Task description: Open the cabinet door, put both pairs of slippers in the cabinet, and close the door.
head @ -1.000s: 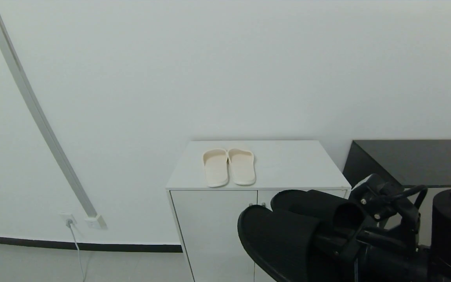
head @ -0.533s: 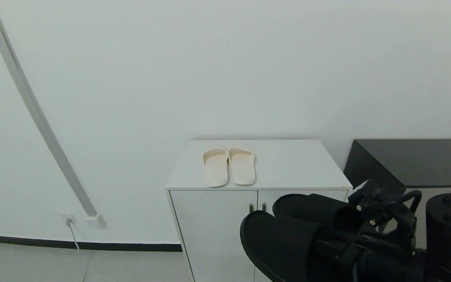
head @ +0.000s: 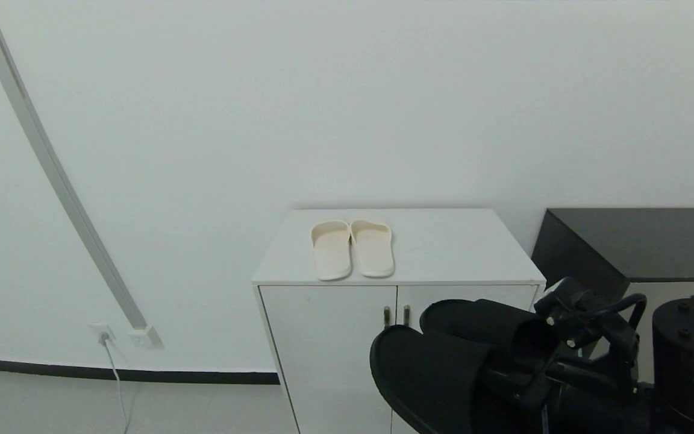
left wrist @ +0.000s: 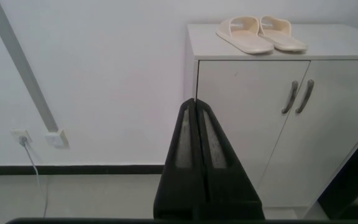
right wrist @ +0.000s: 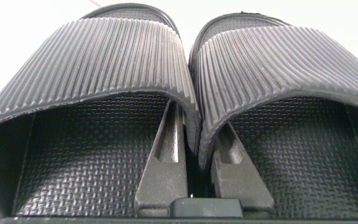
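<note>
The left gripper (left wrist: 196,158) is pointing toward the cabinet (head: 323,337), its jaws pressed together on nothing. Two cream slippers (head: 352,248) are lying side by side on the cabinet top, above two shut doors with two handles (head: 395,315). Further right, the right gripper (right wrist: 197,174) is clamping two black slippers (head: 443,374) by their touching inner walls, in front of the right door.

The right arm (head: 600,374) is matte black, built of rounded, cylindrical housings, with small silver screw heads (head: 549,321) near the wrist and a thin black cable (head: 621,299) looping over it. A round black joint housing (head: 693,349) carries two bolts on its flat top. The left hand (left wrist: 196,104) has long, tapered black fingers (left wrist: 184,143) with grey inner strips. On the right hand (right wrist: 197,165) they are dark grey, each grooved lengthwise.
</note>
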Motion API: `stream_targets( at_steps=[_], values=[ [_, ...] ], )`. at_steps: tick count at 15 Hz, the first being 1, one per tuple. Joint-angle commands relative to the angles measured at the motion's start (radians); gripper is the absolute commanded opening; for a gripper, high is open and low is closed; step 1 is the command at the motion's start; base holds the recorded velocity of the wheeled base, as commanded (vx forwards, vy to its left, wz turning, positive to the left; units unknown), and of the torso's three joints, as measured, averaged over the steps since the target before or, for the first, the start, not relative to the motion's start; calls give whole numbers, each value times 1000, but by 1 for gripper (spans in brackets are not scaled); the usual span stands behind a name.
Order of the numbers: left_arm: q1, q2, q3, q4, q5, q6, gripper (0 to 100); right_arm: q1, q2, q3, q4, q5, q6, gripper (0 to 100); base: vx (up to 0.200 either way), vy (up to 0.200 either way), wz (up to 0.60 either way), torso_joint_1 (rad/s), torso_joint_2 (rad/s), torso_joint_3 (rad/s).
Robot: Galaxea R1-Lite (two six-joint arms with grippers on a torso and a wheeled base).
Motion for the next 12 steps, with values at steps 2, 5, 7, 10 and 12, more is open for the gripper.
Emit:
stream_targets(
  at_steps=[2,5,7,10,12],
  values=[
    [0,2,1,0,-1,4,0,0,3,0,1,0,0,0,0,0,0,-161,369,207],
    [-1,2,0,1,-7,4,100,0,5,2,1,0,0,0,0,0,0,-172,388,219],
    [0,0,0,1,-7,4,100,0,0,5,1,-2,0,0,0,0,0,-225,505,290],
    [-1,2,0,0,-6,4,100,2,-2,11,-1,-2,-3,0,0,0,0,-225,546,318],
    [-1,0,0,0,-6,3,100,3,0,14,-1,0,-22,0,0,0,0,-222,549,322]
  ],
)
